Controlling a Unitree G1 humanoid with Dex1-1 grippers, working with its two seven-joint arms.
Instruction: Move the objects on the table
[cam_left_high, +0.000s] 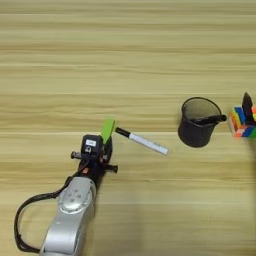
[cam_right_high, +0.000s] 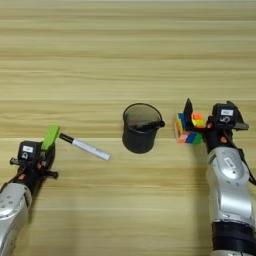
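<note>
I have both arms low at the near edge of the table (cam_left_high: 128, 60), 1 at each side, each already at its own object.

Left gripper (cam_left_high: 102, 142): its fingers look closed on the lime-green block (cam_left_high: 107, 130), which tilts up and away from the wrist, its far end clear of the fingers. I judge this as a hold for carrying, since the block does not lie flat on the wood.

Right gripper (cam_right_high: 200, 125): it hovers above the puzzle cube (cam_right_high: 187, 131), 1 black finger (cam_right_high: 188, 109) standing upright over the cube's left side, the other side hidden by the wrist housing. It is open, not clamped on the cube.

Marker (cam_left_high: 142, 141): white barrel, black cap at its left end, lying flat and slanted just right of the block, apart from it.

Mesh cup (cam_right_high: 141, 128): black, upright, open mouth up, between marker and cube, near the cube but not touching. A dark bar crosses its rim on the right; I cannot tell what it is.
</note>
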